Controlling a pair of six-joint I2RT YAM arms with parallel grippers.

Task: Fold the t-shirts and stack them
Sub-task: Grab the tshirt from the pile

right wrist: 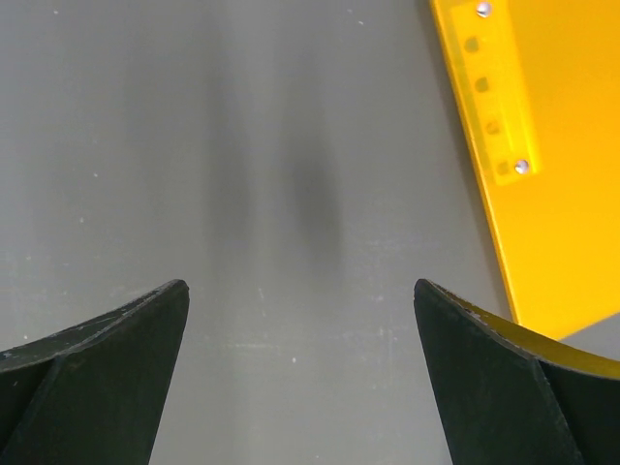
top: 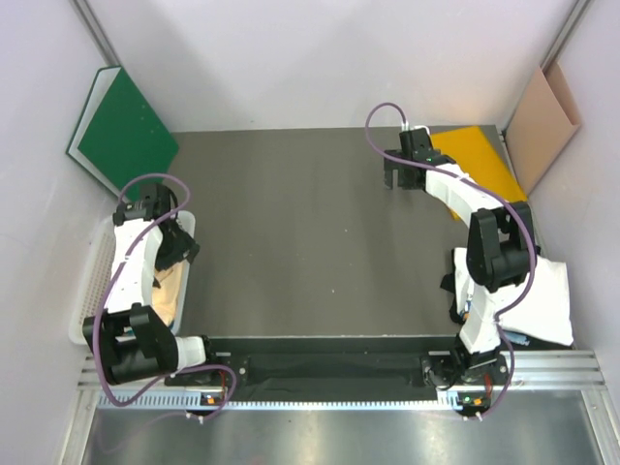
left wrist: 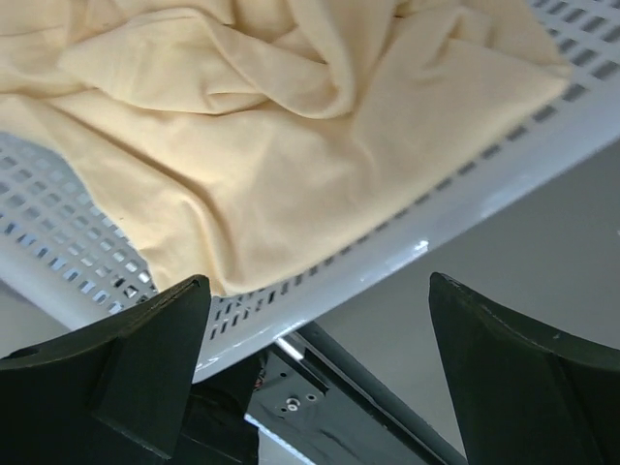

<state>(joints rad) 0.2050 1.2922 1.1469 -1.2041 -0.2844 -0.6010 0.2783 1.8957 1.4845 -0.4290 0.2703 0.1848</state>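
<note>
Left gripper (left wrist: 317,281) is wide open with nothing in it, hanging right over the right-hand rim of the basket (left wrist: 465,194). The peach shirt (left wrist: 291,126) is bunched up inside, all soft folds, one edge draped close to that rim. My guess is the arm is parked there because that's the next shirt to fish out, and with the jaws spread like that it can come down on a fold.

Right gripper (right wrist: 298,286) is also fully open and holding nothing. It's low over bare table (right wrist: 242,145), with the folder (right wrist: 552,145) just off to its right and not touching. It looks like it's waiting near the far side so the middle stays free for spreading a shirt (just my read).

From the top view, the basket sits at the left edge by the left arm. A white shirt (top: 542,291) lies flat at the right edge beside the right arm's base, which is probably where the stack goes. Can't tell how neatly it's folded, since the arm covers part of it. I can't pick out a teal one anywhere.

Off the work area there's a green board (top: 126,136) leaning in the far left corner and cardboard (top: 542,116) in the far right one.

No brands, labels or writing readable anywhere. The folder only shows a strip with holes and two rivets.
</note>
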